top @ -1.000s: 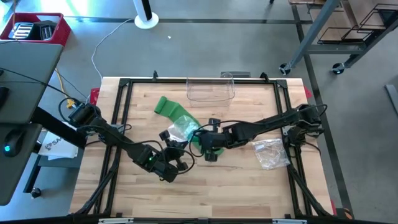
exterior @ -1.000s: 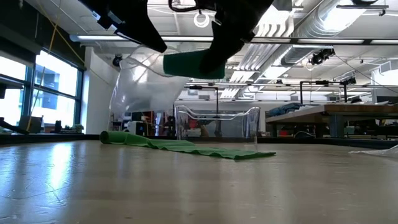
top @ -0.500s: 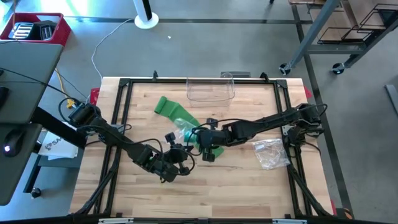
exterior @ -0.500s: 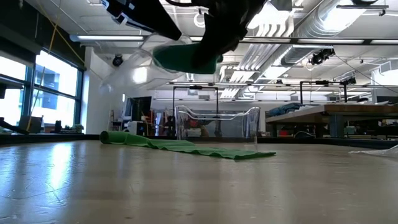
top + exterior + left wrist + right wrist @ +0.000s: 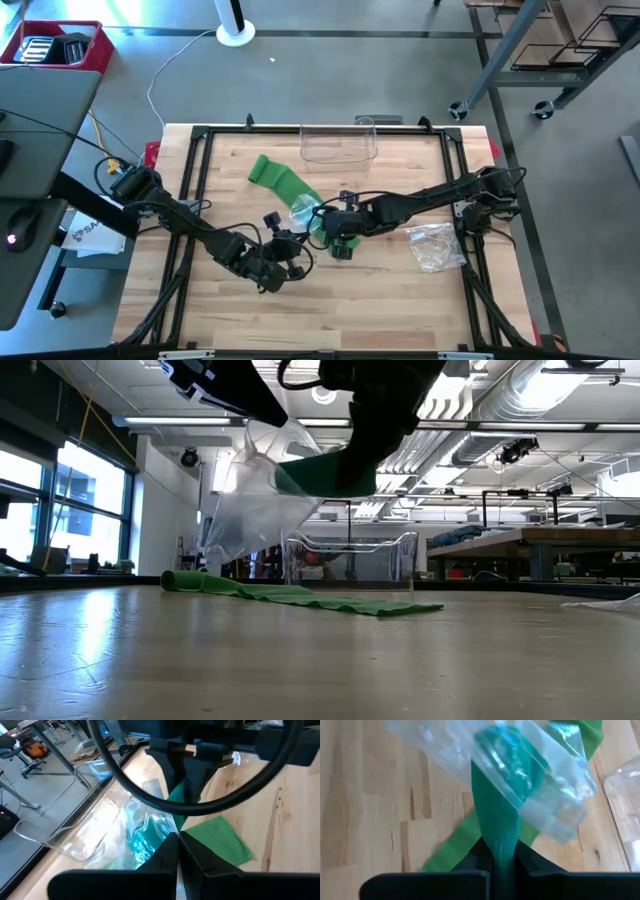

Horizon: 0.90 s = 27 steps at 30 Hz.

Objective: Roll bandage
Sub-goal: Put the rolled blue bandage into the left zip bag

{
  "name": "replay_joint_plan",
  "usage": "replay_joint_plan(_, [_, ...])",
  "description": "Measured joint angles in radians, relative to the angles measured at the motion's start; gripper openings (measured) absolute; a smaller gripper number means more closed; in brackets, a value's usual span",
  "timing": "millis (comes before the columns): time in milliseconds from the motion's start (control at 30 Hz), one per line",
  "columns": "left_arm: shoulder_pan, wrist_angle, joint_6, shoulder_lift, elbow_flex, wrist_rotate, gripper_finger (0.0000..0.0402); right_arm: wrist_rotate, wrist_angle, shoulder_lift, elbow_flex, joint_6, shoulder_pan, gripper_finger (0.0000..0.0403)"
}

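Bandage (image 5: 283,184), green, trails across the middle of the desk (image 5: 400,300) from a rolled end near the clear container (image 5: 338,143), and its other end lies flat on the wood, while a separate teal cloth is clamped tight in the right gripper (image 5: 498,862). Around that raised cloth hangs a clear plastic bag (image 5: 250,500), and the left gripper (image 5: 176,851) is pinched shut on the bag's edge just beside it. Off by the right arm, 1 more crumpled plastic bag (image 5: 434,246) lies flat on the desk.
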State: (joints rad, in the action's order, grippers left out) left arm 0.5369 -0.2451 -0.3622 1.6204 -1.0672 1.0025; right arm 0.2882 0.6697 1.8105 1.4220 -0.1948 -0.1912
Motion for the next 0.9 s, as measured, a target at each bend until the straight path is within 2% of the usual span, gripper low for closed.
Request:
replay_joint_plan(500, [0.0,-0.046,-0.031,-0.002,0.0,0.002,0.0,-0.007,-0.047,0.0,0.0,0.038,-0.033,0.0012])
replay_joint_plan(733, [0.0,-0.039,-0.047,-0.003,0.0,0.003,0.0,-0.008,-0.088,-0.008,0.0,-0.022,-0.033,0.0012])
replay_joint_plan(900, [0.0,-0.003,-0.029,-0.004,0.0,-0.009,0.0,-0.01,-0.184,-0.011,0.0,-0.059,-0.032,0.0012])
